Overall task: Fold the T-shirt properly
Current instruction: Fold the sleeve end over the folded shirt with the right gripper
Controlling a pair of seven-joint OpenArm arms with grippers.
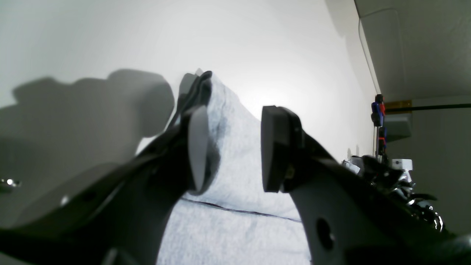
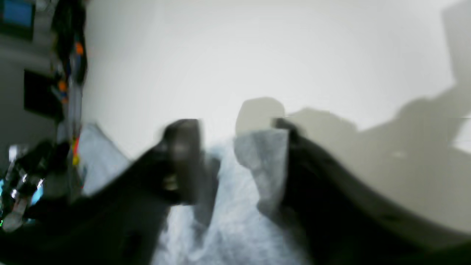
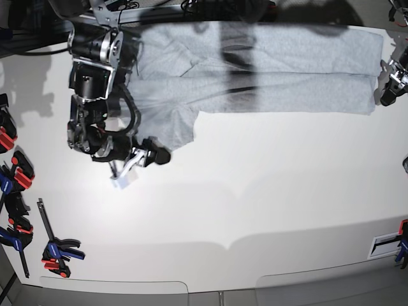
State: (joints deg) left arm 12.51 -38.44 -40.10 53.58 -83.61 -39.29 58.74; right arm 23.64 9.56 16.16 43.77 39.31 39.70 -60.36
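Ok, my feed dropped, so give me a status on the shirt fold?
Left gripper open well above the table. Right gripper looks open, view blurred. T-shirt lies in a long band, one sleeve sticking out. Clamps lie apart from it.

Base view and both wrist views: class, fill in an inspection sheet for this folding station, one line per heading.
Surface: white table, bare in the middle.
Job's things: grey T-shirt laid in a long band along the far edge, one sleeve sticking out towards the near side.
Clutter: red, blue and black clamps along the table's side edges.
Grippers: left gripper open, held well above the table; right gripper blurred, fingers apart, cloth against one finger.
Cables: black cable looped on the right arm.
Surroundings: dark gear beyond the table, too blurred to name.
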